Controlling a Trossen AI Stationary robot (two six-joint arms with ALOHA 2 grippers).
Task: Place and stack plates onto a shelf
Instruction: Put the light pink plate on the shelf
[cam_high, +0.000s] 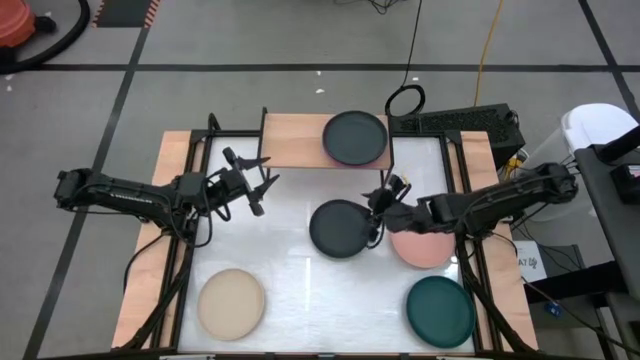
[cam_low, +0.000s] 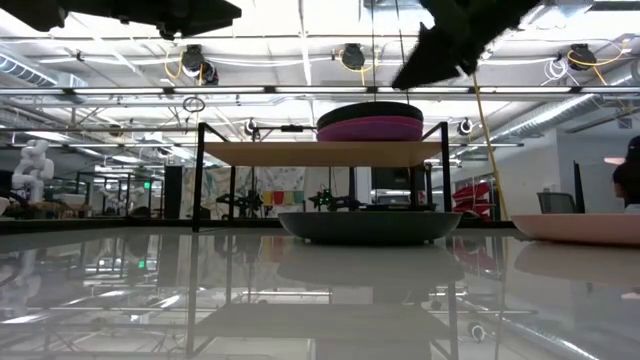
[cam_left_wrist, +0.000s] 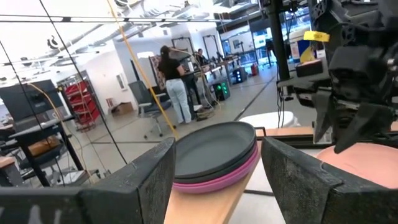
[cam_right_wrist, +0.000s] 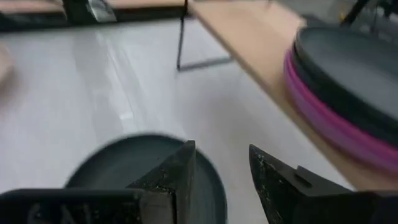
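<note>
Your low wooden-topped shelf with black metal legs (cam_high: 300, 140) stands at the table's far edge; its right end carries a dark plate stacked on pink ones (cam_high: 355, 137), left end bare for a second stack; charcoal round matte plate (cam_high: 340, 228) lies mid-table; right gripper (cam_high: 378, 205), fingers apart, hovers over its right rim, likely to grip it; left gripper (cam_high: 262, 185) waits spread, well left.

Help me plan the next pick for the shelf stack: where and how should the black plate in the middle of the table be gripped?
Grip the black plate by its raised rim, on the edge nearest the right pincer. It lies flat, so only the rim offers purchase.
</note>
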